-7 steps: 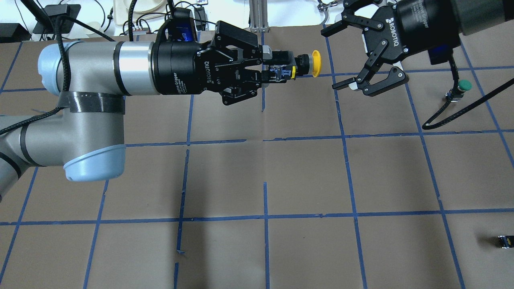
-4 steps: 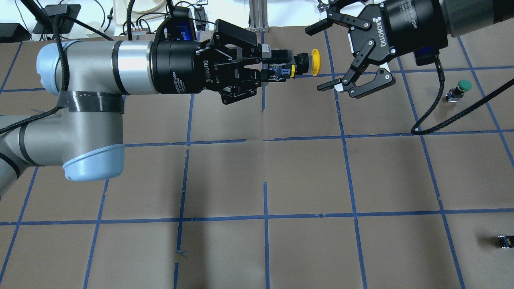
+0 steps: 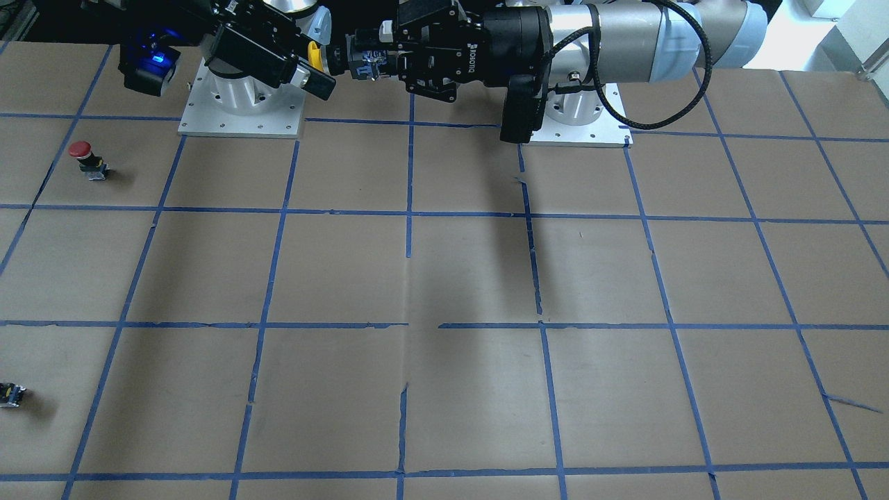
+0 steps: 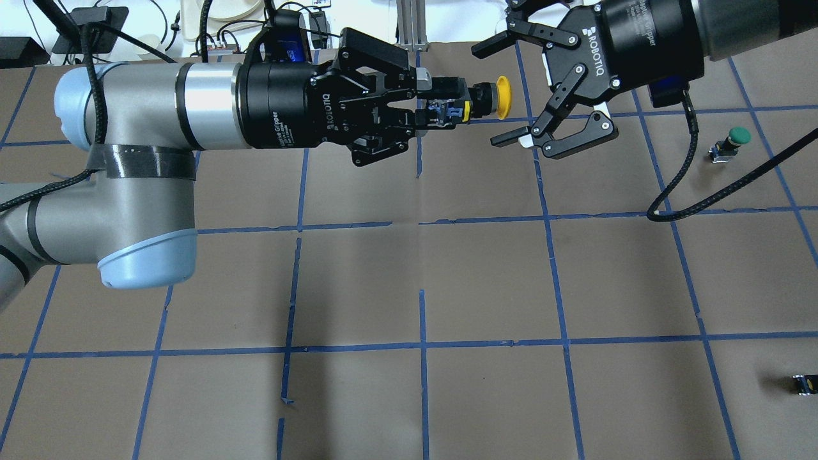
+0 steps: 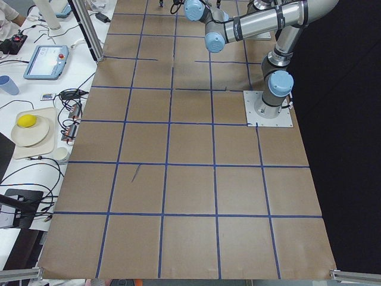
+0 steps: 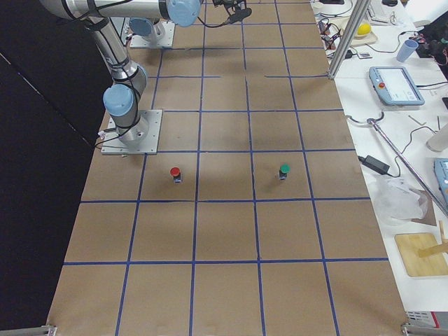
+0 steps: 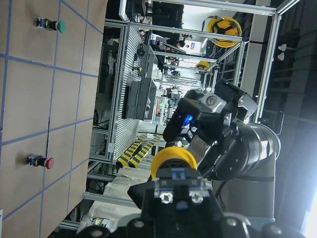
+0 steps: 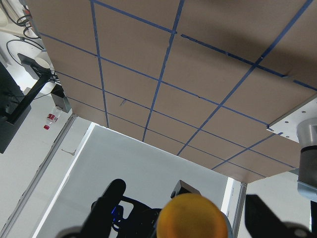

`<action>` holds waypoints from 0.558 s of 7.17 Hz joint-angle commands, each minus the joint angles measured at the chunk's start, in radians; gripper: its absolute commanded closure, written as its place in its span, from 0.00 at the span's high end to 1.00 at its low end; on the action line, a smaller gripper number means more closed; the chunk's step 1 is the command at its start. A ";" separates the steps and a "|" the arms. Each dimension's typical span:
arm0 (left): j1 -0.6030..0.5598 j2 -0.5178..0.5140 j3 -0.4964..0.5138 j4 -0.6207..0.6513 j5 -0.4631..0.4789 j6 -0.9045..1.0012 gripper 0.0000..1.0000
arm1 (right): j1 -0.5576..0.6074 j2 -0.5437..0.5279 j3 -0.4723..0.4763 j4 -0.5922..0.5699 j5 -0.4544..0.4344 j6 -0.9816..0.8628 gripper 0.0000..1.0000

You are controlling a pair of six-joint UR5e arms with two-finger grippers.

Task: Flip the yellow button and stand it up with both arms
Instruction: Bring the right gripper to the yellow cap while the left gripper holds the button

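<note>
1. Currently the yellow button (image 4: 503,98) is off the table, held level in mid-air at 12 o'clock of the overhead view, with its cap facing 3 o'clock.
2. Left gripper (image 4: 441,102) is clamped on the button's rear block from the 9 o'clock side. The cap and black collar stick out free.
3. Right gripper (image 4: 487,96) is spread wide on the 3 o'clock side. Its fingers straddle the cap at 12 and 6, with no contact that I can see. The right wrist view shows the cap centred between them.
4. Handling, my read: a light, rigid plastic part with no give. The cap is a smooth, glossy dome, so it's probably slippery and pads could skate off the curve.
5. Grab point, my call: the black cylindrical collar just behind the cap, or square across the cap rim. Stay off the rear block, since the left wrist view shows two small screw heads and clear and blue bits there that look less robust.
6. Table (image 4: 486,281) is matte brown paper with a blue tape grid, flat enough to stand the boxy base on.
7. Leave alone: green button (image 4: 739,135) at 3 o'clock, and red button at 4 o'clock (10 o'clock in the front view).
</note>
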 commanded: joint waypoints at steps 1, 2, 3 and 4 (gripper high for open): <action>0.002 0.000 0.001 0.000 0.000 -0.003 0.19 | -0.005 -0.010 0.000 0.020 -0.004 0.002 0.90; 0.002 0.000 0.001 0.000 0.000 -0.005 0.19 | -0.007 -0.019 0.002 0.022 -0.007 0.002 0.85; 0.004 0.000 0.000 0.000 0.000 -0.006 0.19 | -0.007 -0.024 0.002 0.023 -0.007 0.003 0.81; 0.004 0.002 0.000 0.000 0.000 -0.006 0.19 | -0.005 -0.025 0.003 0.023 -0.007 0.004 0.77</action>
